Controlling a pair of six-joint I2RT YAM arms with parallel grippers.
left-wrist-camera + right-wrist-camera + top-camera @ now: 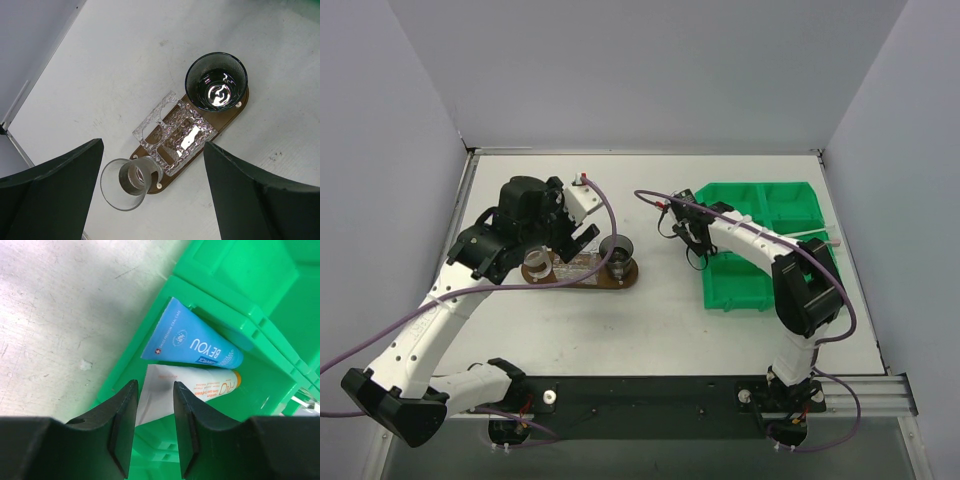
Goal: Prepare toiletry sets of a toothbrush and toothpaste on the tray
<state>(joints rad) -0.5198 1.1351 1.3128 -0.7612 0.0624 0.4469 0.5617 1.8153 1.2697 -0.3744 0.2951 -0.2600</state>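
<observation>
- Barely begun, by the look of it: no toiletry set seen on the tray (226,119) directly below the left gripper (152,146), only two clear cups (127,182) and a patterned clear holder (175,135).
- Left gripper: spread wide, holding nothing.
- Right gripper (155,390): narrowly parted, straddling the flat end of the white toothpaste tube (200,385) in the green bin (210,270); contact unclear.
- Blue toothpaste tube (192,342) just beyond those fingertips.
- Left to do: lifting out, carrying across, laying down.

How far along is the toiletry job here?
Done: nothing yet; the dark brown oval wooden tray holds only a clear cup, a dark glass and a textured clear dish. In hand: the right claw hovers open over a white, orange-tipped tube beside a blue tube in the green plastic bin; the left claw hangs open above the tray. Left: placing every set item.
</observation>
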